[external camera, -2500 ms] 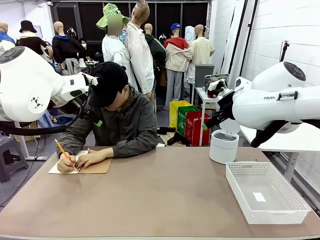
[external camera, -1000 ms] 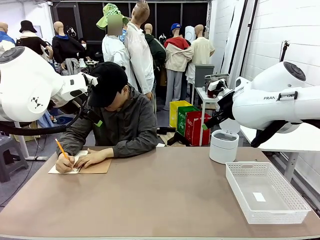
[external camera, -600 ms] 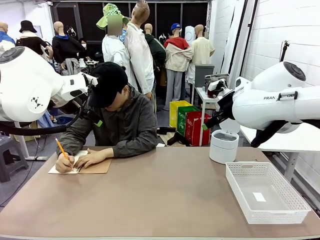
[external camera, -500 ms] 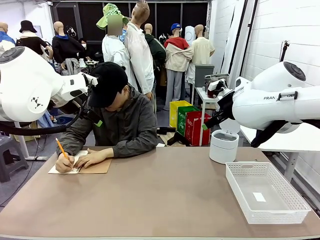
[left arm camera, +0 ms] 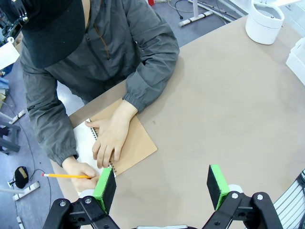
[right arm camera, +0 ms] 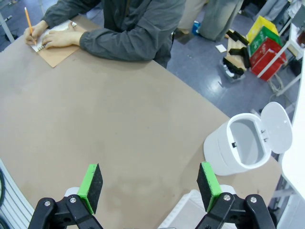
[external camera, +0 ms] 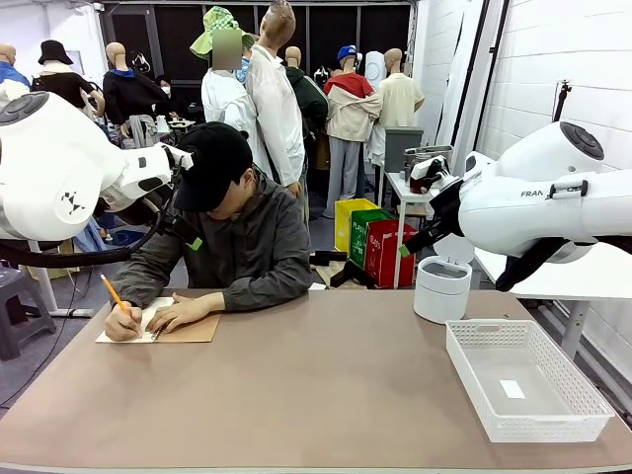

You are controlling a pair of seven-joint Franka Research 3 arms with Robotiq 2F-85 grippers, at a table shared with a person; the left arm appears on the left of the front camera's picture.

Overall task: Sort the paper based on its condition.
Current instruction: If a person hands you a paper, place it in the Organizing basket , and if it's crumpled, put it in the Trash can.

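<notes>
Two grippers hang above the table: the left gripper and right gripper both stand spread wide, holding nothing. Paper lies on a brown notepad at the far left, under the person's hands; one hand holds a pencil.

A thin, plain white sheet of paper lies flat on the brown table, left of centre in the front view. One edge meets the wire spiral of a brown cardboard notepad; whether it is bound or loose cannot be told. The person's pencil hand rests on it, and the other hand lies flat across that edge, so much of the sheet is covered.
</notes>
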